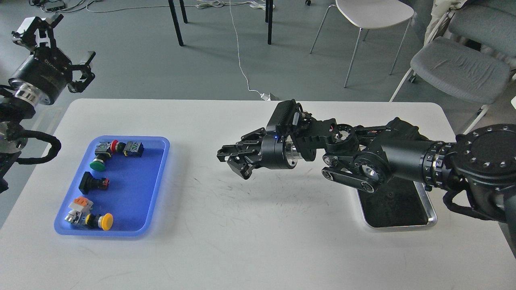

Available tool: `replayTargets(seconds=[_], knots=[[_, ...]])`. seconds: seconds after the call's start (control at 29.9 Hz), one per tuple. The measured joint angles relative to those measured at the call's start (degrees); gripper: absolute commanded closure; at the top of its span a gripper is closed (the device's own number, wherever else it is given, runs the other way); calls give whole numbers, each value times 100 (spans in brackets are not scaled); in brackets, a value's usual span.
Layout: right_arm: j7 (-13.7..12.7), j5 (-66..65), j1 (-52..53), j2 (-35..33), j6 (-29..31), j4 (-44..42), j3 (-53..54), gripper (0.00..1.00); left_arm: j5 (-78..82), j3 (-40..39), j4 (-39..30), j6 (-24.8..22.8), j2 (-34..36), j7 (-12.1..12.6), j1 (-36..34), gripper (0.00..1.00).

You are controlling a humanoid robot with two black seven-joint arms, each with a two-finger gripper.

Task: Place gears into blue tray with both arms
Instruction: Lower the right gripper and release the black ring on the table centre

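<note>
The right arm [403, 161] comes in from the right edge and stretches low across the white table [258, 241], its forearm lying nearly level over the silver tray [433, 219] that sits near the table's right edge. The wrist bends so the right gripper [229, 159] points left toward the table's middle, hanging well above the surface. Its fingers [240, 169] are practically closed, and nothing shows between them; whether they hold anything tiny cannot be told.

The left arm [24, 104] rises at the left edge, off the table's left rear corner. Its silver wrist ring faces down toward the view and the left gripper [56, 44] points up and away over the floor, well clear of the table. Its fingers [86, 66] are spread wide with nothing in them.

The blue tray [157, 177] lies near the table's left edge, its long side running front to back. Inside are push-button switches: one with a green cap [98, 164] and one with a red cap [115, 146] toward the rear, a black one [90, 183] in the middle, and a yellow-capped one [106, 221] beside an orange-topped piece [80, 203] at the front.

The silver tray has a dark bottom, mostly hidden under the right arm. No gears can be made out in either tray or on the table at this size.
</note>
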Motion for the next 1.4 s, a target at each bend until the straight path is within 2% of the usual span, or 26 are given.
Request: replayTargets(seconds=[0.53, 1.0, 1.14, 1.24, 1.3, 1.4], knots=[[-1, -605, -605, 0, 38, 91, -45, 99, -1, 0, -467, 0, 607, 2, 0, 1], [-1, -736, -929, 0, 38, -135, -49, 98, -9, -9, -531, 0, 762, -5, 0, 1], [-1, -713, -949, 0, 44, -233, -42, 81, -9, -9, -531, 0, 767, -5, 0, 1], [-1, -652, -962, 1, 46, -296, -27, 75, -8, -9, -530, 0, 767, -9, 6, 1], [-1, -636, -983, 0, 46, -329, -11, 65, -8, -9, -531, 0, 767, -9, 8, 1], [-1, -619, -1006, 1, 44, -355, 5, 64, -2, -9, -531, 0, 767, -9, 8, 1]])
